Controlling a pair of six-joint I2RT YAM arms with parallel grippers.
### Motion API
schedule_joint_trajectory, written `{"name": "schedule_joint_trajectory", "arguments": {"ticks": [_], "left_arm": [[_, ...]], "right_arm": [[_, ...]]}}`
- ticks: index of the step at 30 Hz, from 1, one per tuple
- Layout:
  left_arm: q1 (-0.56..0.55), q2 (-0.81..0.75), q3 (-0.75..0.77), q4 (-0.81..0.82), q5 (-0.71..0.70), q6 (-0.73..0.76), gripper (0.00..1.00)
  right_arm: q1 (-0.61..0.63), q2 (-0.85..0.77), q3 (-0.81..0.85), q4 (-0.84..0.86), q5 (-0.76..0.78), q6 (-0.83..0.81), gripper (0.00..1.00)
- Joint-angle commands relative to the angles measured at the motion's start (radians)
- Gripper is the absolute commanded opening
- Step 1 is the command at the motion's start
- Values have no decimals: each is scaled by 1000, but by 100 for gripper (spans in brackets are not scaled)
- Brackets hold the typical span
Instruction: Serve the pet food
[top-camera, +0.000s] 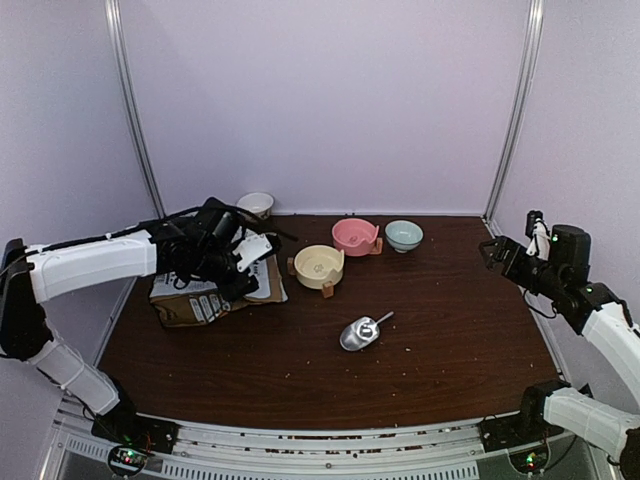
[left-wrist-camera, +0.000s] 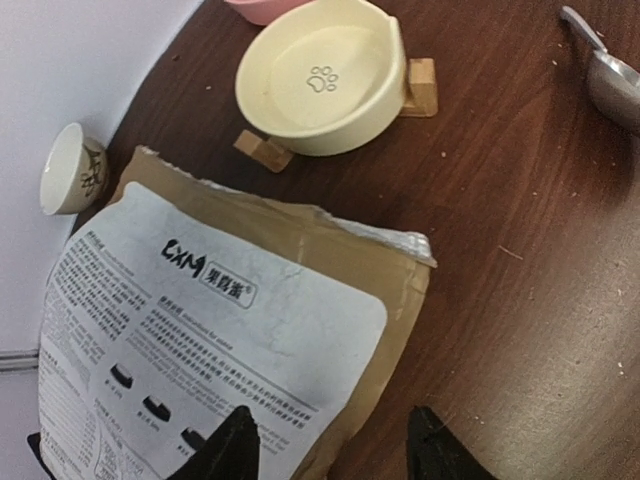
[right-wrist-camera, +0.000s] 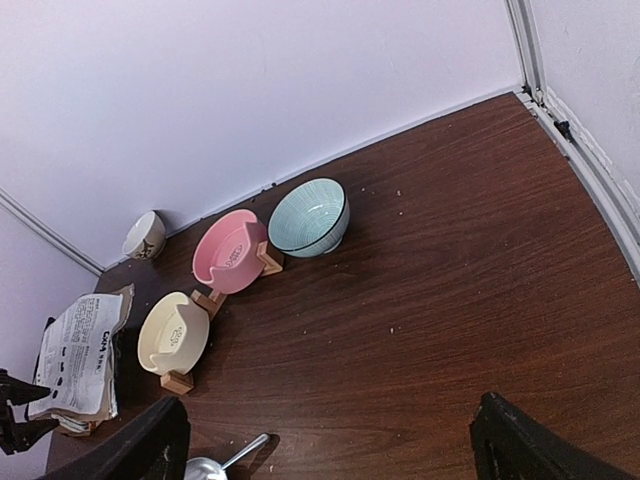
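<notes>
No pet food shows in any view. The printed white-and-brown bag lies flat at the table's left, its torn end towards the cream bowl. My left gripper hovers over the bag's right edge with its jaws apart, one fingertip above the label and the other above bare wood; nothing is between them. The silver scoop lies alone mid-table. My right gripper stands open, high at the right side, far from everything.
The cream bowl and a pink bowl rest tilted on wooden stands, with a blue bowl beside them. A small white cup stands against the back wall. Crumbs dot the dark wooden table.
</notes>
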Motion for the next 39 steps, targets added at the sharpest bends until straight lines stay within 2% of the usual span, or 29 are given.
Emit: {"name": "schedule_joint_trajectory", "arguments": {"ticks": [1,3,9,11,13,16,18,22,24,27,28,33,39], "left_arm": [[-38,65,36,59,19,32,58],[-59,97,38,88,7,27,64],[-81,218,41,177,-51,-1,71],[-87,256,46,198,-94,-7,72],[-93,286,44,221,-146,-9,80],[-101,310,34,252,-244,-1,80],[-102,319,20,278,-320,9,74],[-102,318,-3,319,-386,28,43],[-103,315,-4,312,-369,29,23],[-104,294,-21,296,-342,13,3],[-105,279,-40,293,-334,7,0],[-137,163,-105,220,-240,-56,0],[-322,-18,-213,117,-98,-223,0]], "right_arm": [[11,-18,-12,-1,2,18,100],[13,-19,-13,0,1,23,100],[15,-23,-6,-7,6,25,100],[16,-25,-1,-16,8,18,100],[16,-27,4,-26,13,9,100],[16,-27,10,-41,17,-1,100],[15,-28,11,-45,20,-3,100],[17,-25,7,-41,22,-4,100],[17,-20,10,-38,17,-2,100],[20,-12,19,-39,6,-5,100],[20,-13,21,-40,4,-6,100],[33,-15,25,-47,-11,-4,100],[101,-22,17,-50,-26,31,100]]}}
